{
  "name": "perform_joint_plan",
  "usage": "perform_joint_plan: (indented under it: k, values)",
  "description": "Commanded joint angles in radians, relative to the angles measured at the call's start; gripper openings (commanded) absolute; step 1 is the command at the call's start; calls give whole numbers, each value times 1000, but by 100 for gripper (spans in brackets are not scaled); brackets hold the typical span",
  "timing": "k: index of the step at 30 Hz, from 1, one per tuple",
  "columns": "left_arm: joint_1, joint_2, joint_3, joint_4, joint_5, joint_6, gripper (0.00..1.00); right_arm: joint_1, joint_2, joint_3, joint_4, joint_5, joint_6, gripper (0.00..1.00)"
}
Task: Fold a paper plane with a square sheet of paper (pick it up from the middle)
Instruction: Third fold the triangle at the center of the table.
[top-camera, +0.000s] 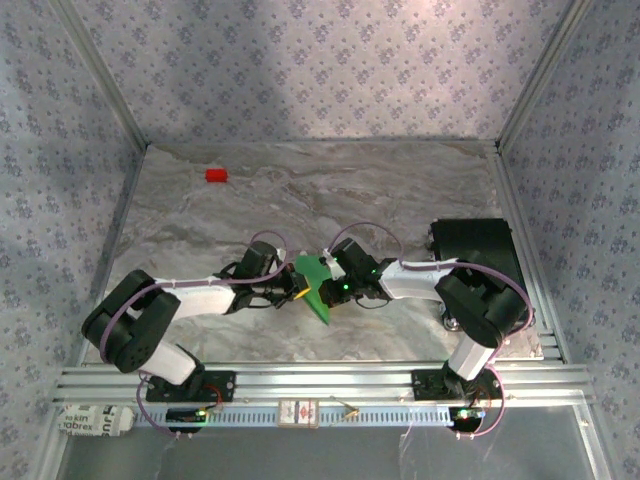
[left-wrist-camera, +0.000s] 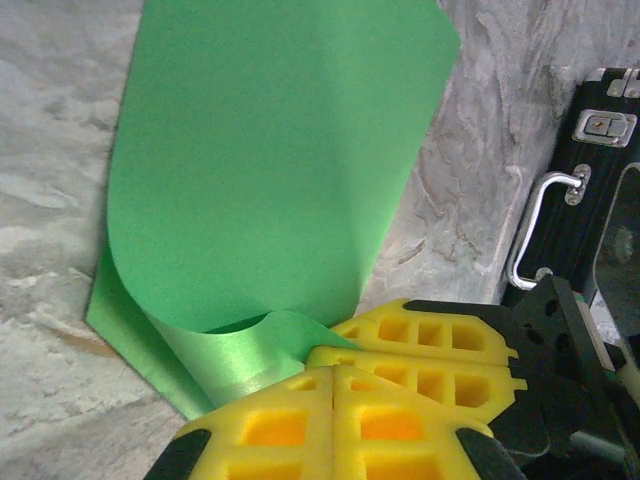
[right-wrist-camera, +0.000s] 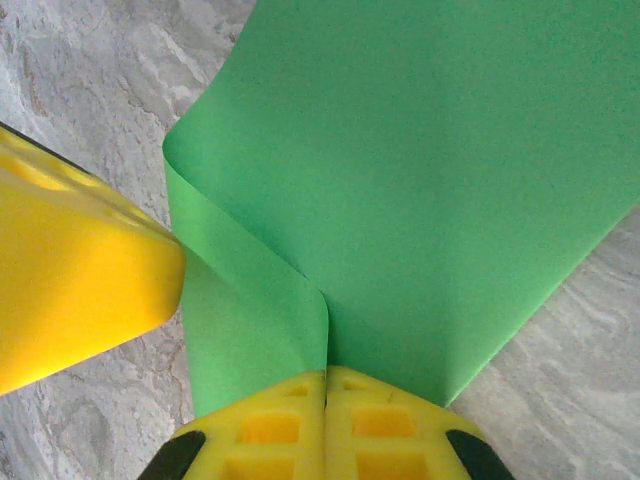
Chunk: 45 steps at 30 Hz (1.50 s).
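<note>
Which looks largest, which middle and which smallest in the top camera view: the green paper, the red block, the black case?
1. black case, partly covered by an arm
2. green paper, curled and lifted, so less sure
3. red block, clearly smallest

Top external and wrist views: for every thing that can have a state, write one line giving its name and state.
green paper sheet: bent over in a loose curl, not creased flat
left gripper: shut, tips beside the paper's curl
right gripper: shut on the green paper sheet
black case: closed, lying flat
red block: lying apart at the far left
</note>
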Motion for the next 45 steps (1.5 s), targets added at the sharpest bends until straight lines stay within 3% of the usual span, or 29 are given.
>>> perform_joint_plan:
  k: [1,13,24,29,34,38,41,45]
  values:
    - [-6,7,-8,42,-6,2,0,-8,10,-26,-30,25,-8,4]
    - [-5,85,-20,57,-4,28,0,-9,7,-33,-26,26,-5,4]
    - [-9,121,-37,-27,-39,89,0,-10,1,-21,-28,20,-4,4]
    - [-9,123,-30,-33,-42,96,0,-16,-39,11,-52,15,8,15]
    - [-9,127,-28,-23,-44,92,0,-52,-116,18,-101,23,42,34]
    - [-9,126,-24,-20,-45,91,0,-62,-171,4,-93,-53,75,36]
    - [-10,127,-21,-18,-45,88,0,-42,-164,9,-70,-135,110,32]
    - [-9,124,-22,-18,-46,89,0,18,-117,39,-88,-147,149,16]
